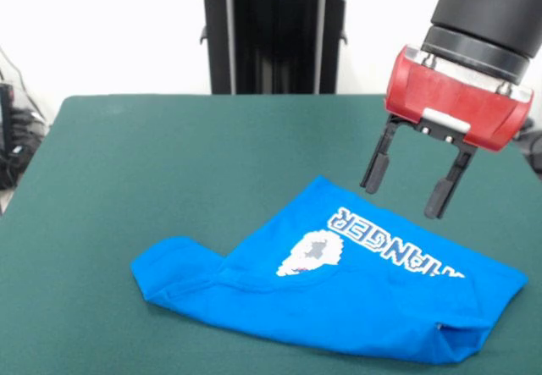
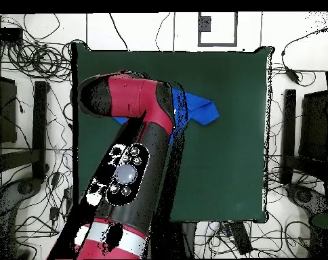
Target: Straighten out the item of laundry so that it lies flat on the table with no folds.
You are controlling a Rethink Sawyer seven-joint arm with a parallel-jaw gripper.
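The blue T-shirt [image 1: 339, 286] sits crumpled and folded over on the near right part of the green table [image 1: 169, 163], print side up. The gripper [image 1: 408, 187] hovers just above its far edge, fingers spread, holding nothing.

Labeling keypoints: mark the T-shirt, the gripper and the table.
T-shirt [image 1: 373, 295]: front view, plain blue cloth below the print.
gripper [image 1: 408, 190]: front view, midway between the open fingertips, above the shirt.
table [image 1: 169, 163]: front view, bare green surface.

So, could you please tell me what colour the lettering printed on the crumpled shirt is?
Dark blue with white outlines, on the bright blue short-sleeved T-shirt; the front view shows it best.
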